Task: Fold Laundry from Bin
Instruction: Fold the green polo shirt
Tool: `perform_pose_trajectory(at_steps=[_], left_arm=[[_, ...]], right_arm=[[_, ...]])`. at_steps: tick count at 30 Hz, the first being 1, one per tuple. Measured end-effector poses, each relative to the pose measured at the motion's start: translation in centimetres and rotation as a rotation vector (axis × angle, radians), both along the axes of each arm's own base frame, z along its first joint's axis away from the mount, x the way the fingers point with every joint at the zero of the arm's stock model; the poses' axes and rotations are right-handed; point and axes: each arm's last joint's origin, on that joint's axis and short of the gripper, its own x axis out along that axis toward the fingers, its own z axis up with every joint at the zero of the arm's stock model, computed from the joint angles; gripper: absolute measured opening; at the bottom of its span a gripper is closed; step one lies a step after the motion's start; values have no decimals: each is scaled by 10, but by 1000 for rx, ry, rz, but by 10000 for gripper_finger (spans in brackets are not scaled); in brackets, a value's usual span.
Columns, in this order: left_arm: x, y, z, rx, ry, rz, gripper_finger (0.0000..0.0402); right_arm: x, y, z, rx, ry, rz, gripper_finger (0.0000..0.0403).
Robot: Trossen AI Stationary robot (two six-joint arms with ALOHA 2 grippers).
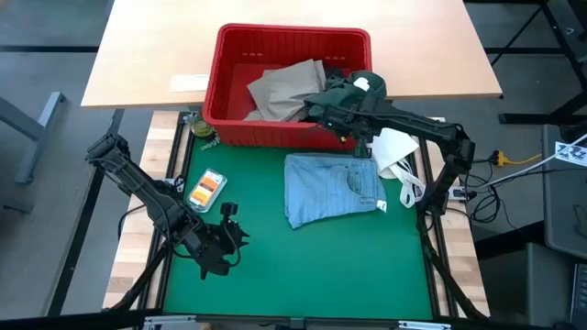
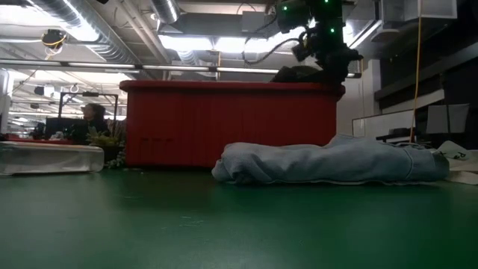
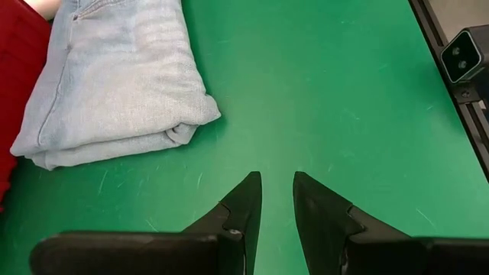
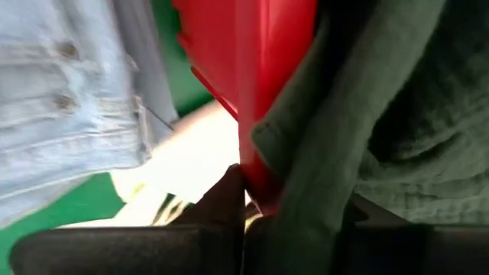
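Right gripper [image 1: 341, 108] fingers closed on dark green garment [image 1: 353, 89] at red bin [image 1: 229, 124] rim: risk of snagging and dragging the bin; left gripper [image 3: 276, 200] fingers slightly parted, empty.

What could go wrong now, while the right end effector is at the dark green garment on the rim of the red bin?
1. The right end effector looks shut on the dark green garment right at the red bin rim; it may pinch the rim and drag the bin.
2. The garment hangs over the rim and could snag.
3. Once lifted, it may land on the folded light blue jeans.
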Motion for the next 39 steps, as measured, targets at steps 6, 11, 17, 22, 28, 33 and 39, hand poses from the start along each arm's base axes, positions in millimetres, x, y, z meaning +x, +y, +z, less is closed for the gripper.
perform_pose_trajectory(at_steps=[6, 11, 17, 22, 28, 33, 39], left_arm=[[0, 0, 0, 0, 0, 0, 74], [0, 0, 0, -1, 0, 0, 74], [0, 0, 0, -1, 0, 1, 74], [0, 0, 0, -1, 0, 1, 74], [0, 0, 0, -1, 0, 1, 74], [0, 0, 0, -1, 0, 0, 74], [0, 0, 0, -1, 0, 0, 74]], right_arm=[[3, 1, 13, 59, -85, -1, 105], [3, 2, 13, 94, -99, 4, 106], [3, 2, 13, 94, -101, 7, 107], [3, 2, 13, 80, -98, 7, 108], [3, 1, 13, 45, -88, 8, 108], [4, 0, 14, 37, -91, 9, 109], [4, -1, 14, 0, -84, 7, 155]])
